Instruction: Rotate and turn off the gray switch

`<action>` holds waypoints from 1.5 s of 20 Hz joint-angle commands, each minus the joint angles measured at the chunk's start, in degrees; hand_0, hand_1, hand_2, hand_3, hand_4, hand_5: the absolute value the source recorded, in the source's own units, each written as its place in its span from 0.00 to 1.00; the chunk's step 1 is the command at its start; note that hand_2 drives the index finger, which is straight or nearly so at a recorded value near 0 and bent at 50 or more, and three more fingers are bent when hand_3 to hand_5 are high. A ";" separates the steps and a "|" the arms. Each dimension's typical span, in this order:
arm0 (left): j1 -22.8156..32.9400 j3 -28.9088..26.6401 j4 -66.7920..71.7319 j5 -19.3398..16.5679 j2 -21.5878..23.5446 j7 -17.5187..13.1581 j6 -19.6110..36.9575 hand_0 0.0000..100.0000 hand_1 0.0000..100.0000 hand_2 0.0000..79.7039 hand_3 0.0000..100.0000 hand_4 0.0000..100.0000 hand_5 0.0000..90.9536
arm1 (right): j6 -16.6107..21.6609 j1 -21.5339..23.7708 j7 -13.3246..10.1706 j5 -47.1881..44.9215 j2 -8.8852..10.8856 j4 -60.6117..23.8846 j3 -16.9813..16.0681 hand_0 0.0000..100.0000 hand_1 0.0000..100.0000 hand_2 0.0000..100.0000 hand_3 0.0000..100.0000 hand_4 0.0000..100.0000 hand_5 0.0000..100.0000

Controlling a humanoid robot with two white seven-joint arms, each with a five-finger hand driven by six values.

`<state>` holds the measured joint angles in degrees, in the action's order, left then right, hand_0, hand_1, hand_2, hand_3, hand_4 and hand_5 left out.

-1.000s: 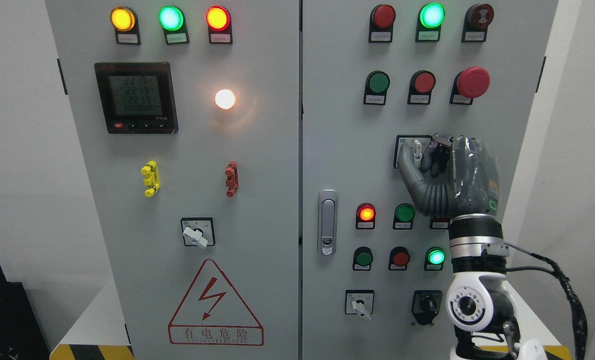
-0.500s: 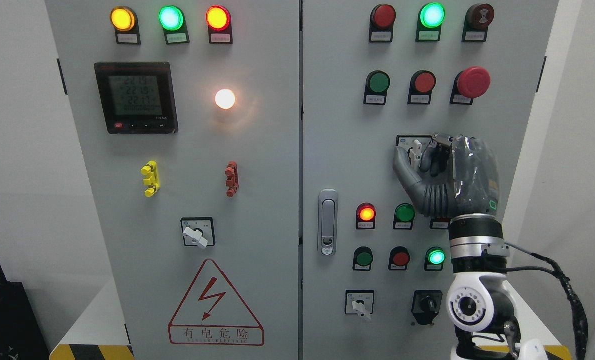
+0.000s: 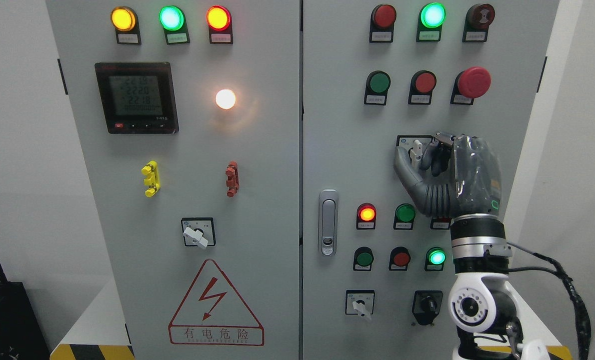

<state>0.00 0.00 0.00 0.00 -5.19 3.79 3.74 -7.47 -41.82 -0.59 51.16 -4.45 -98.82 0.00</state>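
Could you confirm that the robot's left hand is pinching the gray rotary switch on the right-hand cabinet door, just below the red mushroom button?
Not quite: it is the right hand, whose arm comes in from the lower right of the head view. It is indeed pinching the gray rotary switch on the right-hand cabinet door, below the red mushroom button.

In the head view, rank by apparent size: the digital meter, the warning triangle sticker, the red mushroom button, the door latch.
1. Warning triangle sticker
2. Digital meter
3. Door latch
4. Red mushroom button
All sit on the same panel face, so nearness hardly skews this.
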 commanded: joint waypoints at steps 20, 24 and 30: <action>-0.53 -0.44 -1.49 1.14 0.01 -0.02 0.04 0.12 0.39 0.00 0.00 0.00 0.00 | 14.93 7.01 -2.66 -0.53 0.59 -10.34 -8.43 0.30 0.32 0.63 1.00 0.93 0.96; -0.53 -0.44 -1.49 1.14 0.01 -0.02 0.04 0.12 0.39 0.00 0.00 0.00 0.00 | 22.57 9.73 -2.93 -0.62 0.67 -11.66 -11.51 0.29 0.32 0.53 0.84 0.70 0.52; -0.53 -0.44 -1.49 1.06 -0.08 -0.02 0.04 0.12 0.39 0.00 0.00 0.00 0.00 | 27.68 11.67 -1.96 -0.88 0.76 -11.92 -14.06 0.29 0.32 0.37 0.42 0.29 0.16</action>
<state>0.00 0.00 0.00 0.00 -5.19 3.79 3.74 18.34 -32.35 -3.17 50.54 -3.79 -107.89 -9.25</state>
